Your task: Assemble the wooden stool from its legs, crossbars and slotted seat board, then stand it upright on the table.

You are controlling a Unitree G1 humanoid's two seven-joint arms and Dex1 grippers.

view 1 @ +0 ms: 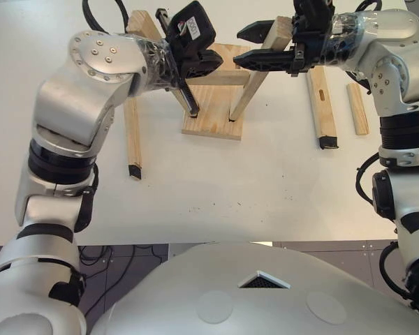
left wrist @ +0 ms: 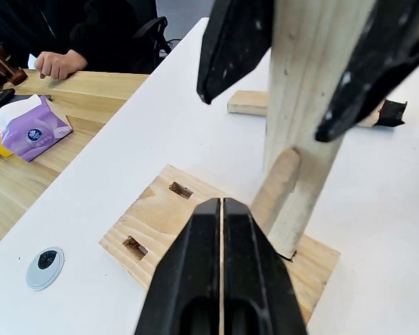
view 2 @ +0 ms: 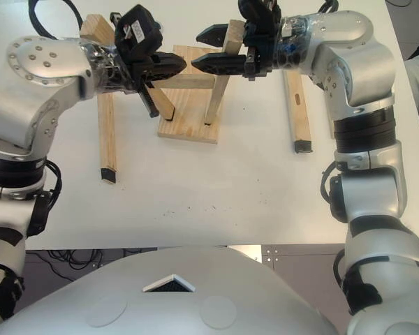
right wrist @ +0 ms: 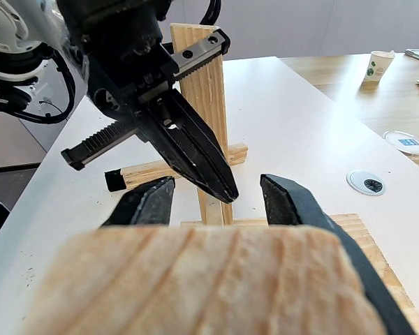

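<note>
Seat board (view 1: 209, 125) well inside table (view 1: 265, 181) edges, right claw (view 1: 239, 45) clasping standing leg (view 1: 246, 94)

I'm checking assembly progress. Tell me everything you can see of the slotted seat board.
The slotted seat board is a flat, pale wooden panel lying on the white table. Two rectangular slots along one edge are empty. Two legs stand in it, joined by a crossbar; the right hand grips one leg. The shut left hand hovers above it, not touching.
</note>
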